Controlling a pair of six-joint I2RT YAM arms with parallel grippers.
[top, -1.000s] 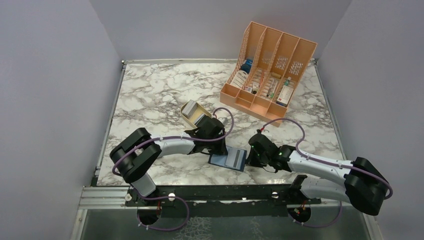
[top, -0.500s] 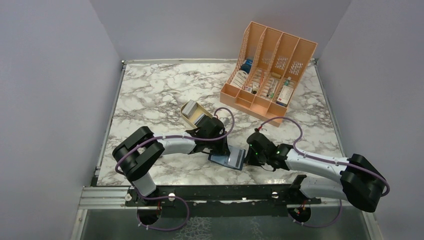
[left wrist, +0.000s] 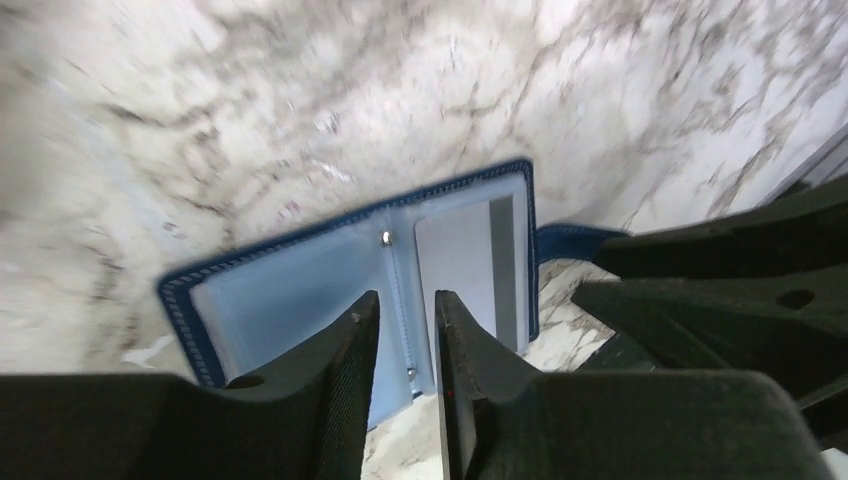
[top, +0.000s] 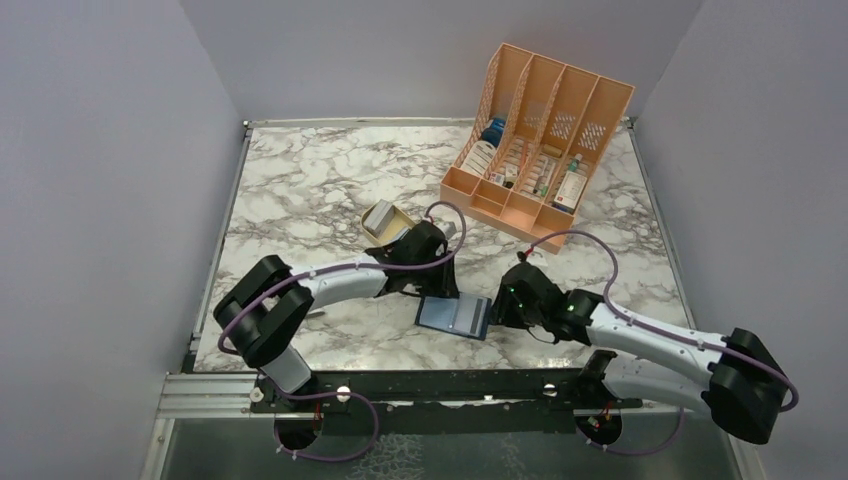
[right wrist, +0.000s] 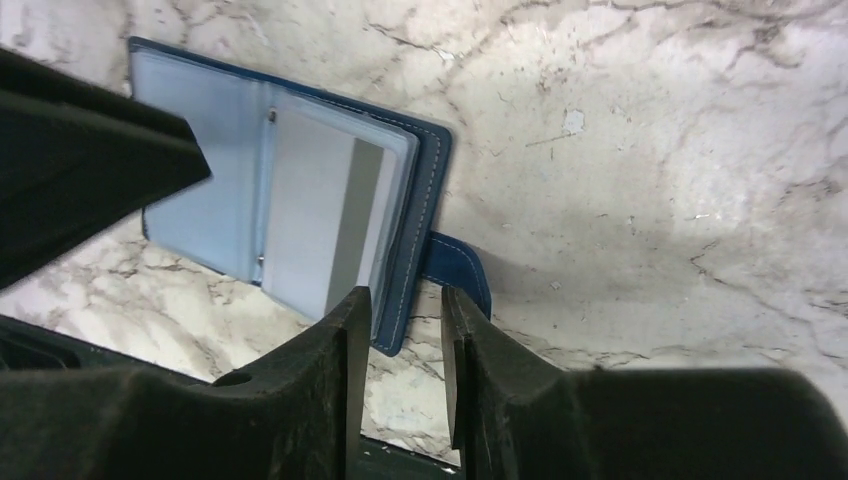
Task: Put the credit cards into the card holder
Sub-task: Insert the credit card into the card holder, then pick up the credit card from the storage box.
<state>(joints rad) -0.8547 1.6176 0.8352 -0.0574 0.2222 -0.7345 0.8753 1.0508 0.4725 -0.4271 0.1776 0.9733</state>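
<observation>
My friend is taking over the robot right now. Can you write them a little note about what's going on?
Left gripper: jaws slightly apart, empty, above the card holder.
Right gripper: jaws apart, empty, at the holder's strap edge.
The card holder lies open and flat on the table, between the two grippers.
Done: one credit card sits in a sleeve.
Left: the other cards; the gold tin seems to hold some.
</observation>
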